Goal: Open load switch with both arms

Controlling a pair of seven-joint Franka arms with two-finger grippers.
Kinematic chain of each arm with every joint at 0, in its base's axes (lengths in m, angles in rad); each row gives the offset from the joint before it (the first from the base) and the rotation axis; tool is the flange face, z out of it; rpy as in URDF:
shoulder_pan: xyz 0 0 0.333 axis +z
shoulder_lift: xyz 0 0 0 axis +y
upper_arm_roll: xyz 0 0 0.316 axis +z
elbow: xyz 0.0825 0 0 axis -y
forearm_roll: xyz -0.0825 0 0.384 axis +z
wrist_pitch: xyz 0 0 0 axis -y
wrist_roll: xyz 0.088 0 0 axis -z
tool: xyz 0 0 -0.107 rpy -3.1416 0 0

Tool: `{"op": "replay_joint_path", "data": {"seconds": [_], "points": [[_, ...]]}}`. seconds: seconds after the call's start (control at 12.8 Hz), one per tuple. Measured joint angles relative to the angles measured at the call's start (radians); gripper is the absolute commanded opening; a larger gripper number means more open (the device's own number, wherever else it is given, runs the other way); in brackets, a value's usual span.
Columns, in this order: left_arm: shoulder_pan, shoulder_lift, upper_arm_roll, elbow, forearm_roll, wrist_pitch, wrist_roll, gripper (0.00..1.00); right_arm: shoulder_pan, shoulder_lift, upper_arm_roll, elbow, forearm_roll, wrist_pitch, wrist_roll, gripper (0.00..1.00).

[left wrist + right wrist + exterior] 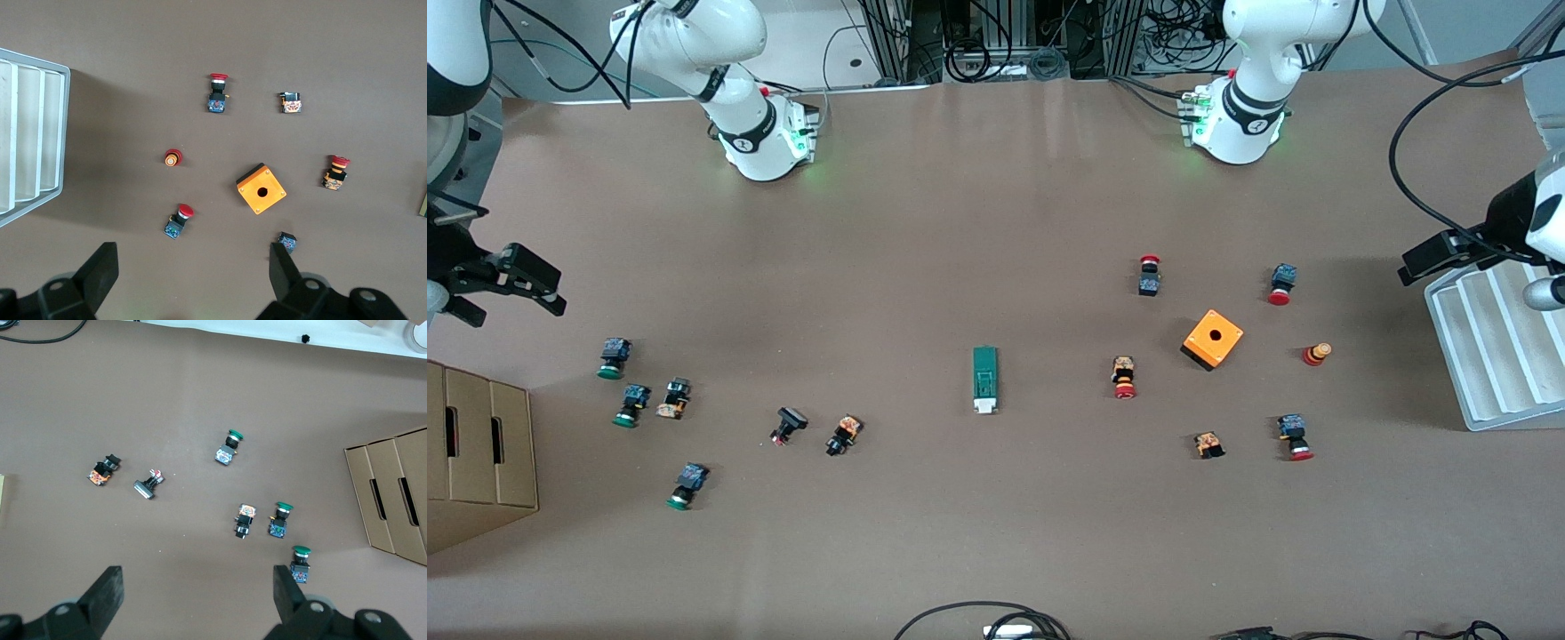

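The load switch (pixel 984 380), a narrow green bar with a white end piece, lies flat on the brown table about midway between the two arms. Only its edge (pixel 424 203) shows in the left wrist view. My right gripper (pixel 514 302) hangs open above the table at the right arm's end, over a spot near several green-capped buttons, with nothing between its fingers (pixel 197 577). My left gripper (pixel 1440 253) hangs open at the left arm's end, beside the white tray, also empty (pixel 192 257). Both grippers are well away from the switch.
An orange cube with a round hole (pixel 1213 339) and several red-capped push buttons (pixel 1124 377) lie toward the left arm's end. Green-capped buttons (pixel 632 404) lie toward the right arm's end. A cardboard box (pixel 476 453) and a white ribbed tray (pixel 1494 347) stand at the table's two ends.
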Motion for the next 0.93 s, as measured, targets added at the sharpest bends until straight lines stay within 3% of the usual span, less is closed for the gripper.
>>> {"op": "replay_joint_path", "data": {"seconds": [0.93], "points": [[0.009, 0.000, -0.001, 0.000, 0.000, 0.001, 0.000, 1.00, 0.000, 0.000, 0.001, -0.002, 0.000, 0.011, -0.010, 1.00]]}}
